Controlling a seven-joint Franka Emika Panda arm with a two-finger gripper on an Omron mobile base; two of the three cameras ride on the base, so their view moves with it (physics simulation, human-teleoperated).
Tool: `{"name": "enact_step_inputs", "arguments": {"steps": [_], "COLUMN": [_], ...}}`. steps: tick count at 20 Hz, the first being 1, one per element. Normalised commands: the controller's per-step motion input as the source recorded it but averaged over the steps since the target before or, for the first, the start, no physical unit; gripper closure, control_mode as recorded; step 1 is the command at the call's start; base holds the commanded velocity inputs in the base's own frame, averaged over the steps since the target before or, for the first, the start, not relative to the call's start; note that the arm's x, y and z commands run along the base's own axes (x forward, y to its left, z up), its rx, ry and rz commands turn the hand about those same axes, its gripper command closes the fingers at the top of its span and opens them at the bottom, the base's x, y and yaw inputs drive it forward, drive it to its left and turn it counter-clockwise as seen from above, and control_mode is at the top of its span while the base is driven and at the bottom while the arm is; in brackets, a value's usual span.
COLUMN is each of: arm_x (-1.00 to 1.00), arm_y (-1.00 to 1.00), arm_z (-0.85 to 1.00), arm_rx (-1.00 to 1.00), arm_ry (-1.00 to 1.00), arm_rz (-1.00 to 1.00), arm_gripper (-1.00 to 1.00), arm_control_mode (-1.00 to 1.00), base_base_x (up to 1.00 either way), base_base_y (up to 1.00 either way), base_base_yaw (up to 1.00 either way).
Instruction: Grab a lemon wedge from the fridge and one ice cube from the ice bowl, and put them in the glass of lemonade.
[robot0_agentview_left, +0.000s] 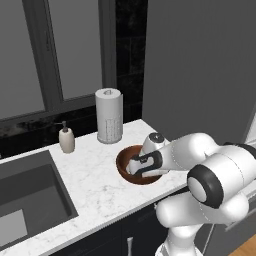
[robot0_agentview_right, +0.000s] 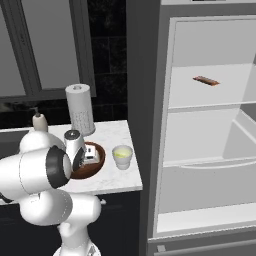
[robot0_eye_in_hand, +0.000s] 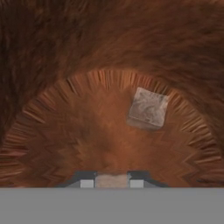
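My gripper (robot0_agentview_left: 135, 169) reaches down into the ice bowl (robot0_agentview_left: 120, 161), a wide reddish-brown bowl on the marble counter. In the hand view its fingertips (robot0_eye_in_hand: 86, 183) sit close together with a small pale ice cube (robot0_eye_in_hand: 111, 179) clamped between them. A second ice cube (robot0_eye_in_hand: 148, 108) lies loose on the bowl's floor, up and to the right. The glass of lemonade (robot0_agentview_right: 122, 156), a small whitish cup of pale yellow liquid, stands just right of the ice bowl (robot0_agentview_right: 101, 159). The fridge (robot0_agentview_right: 210, 130) stands open at the right, its white shelves showing. The lemon wedge is in the glass of lemonade.
A thin reddish-brown item (robot0_agentview_right: 206, 81) lies on an upper fridge shelf. A paper-towel roll (robot0_agentview_left: 109, 115) and a soap dispenser (robot0_agentview_left: 66, 139) stand behind the bowl by the window. The sink (robot0_agentview_left: 25, 195) lies to the left. The counter edge runs close in front of the bowl.
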Motion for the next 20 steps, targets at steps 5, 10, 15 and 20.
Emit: {"name": "enact_step_inputs", "arguments": {"steps": [5,10,15,20], "arm_x": [-0.09,-0.27,-0.24,-0.08], "arm_y": [-0.05,-0.18,-0.21,-0.2], "arm_z": [0.54,0.55,0.28,0.1], "arm_rx": [0.1,0.15,0.12,0.06], "arm_ry": [-0.03,-0.06,-0.05,0.0], "arm_rz": [0.0,0.0,0.0,0.0], "arm_gripper": [1.0,1.0,1.0,1.0], "arm_control_mode": [-1.0,-1.0,-1.0,-1.0], "base_base_x": [0.0,0.0,0.0,0.0], "base_base_y": [0.0,0.0,0.0,0.0], "base_base_yaw": [0.0,0.0,0.0,0.0]}}
